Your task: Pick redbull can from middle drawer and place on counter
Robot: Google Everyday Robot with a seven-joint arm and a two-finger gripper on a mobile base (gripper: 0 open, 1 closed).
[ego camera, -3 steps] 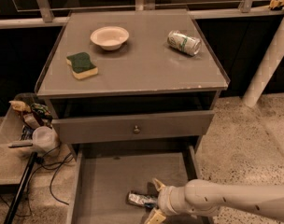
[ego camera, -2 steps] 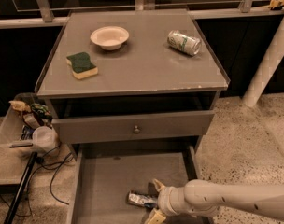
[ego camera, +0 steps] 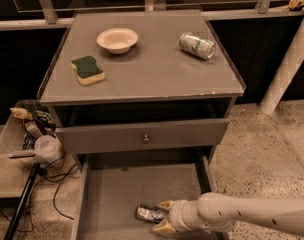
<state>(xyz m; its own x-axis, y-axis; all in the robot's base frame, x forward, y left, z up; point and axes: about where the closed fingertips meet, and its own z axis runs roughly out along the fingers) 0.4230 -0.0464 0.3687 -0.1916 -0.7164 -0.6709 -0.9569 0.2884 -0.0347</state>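
**Fingers astride the can — no lift yet**

Fingers (ego camera: 166, 204) of the gripper (ego camera: 162, 217) stand apart, one on each side of the redbull can (ego camera: 148, 214), which lies on its side on the floor of the middle drawer (ego camera: 117, 194), near its front. Only the can's near end sits between them, so the likely failure is a shallow pinch: a slick, dented can may squirt out or swing as it rises. A tilted can could also catch the closed drawer front (ego camera: 142, 136) overhanging the way up. On the counter (ego camera: 152, 74), a white-and-green can (ego camera: 197, 45), a bowl (ego camera: 117, 39) and a sponge (ego camera: 87, 69) limit the landing spots. Against a second ago the gripper has partly closed — can and arm are where they were, with both fingers clearly nearer the can.
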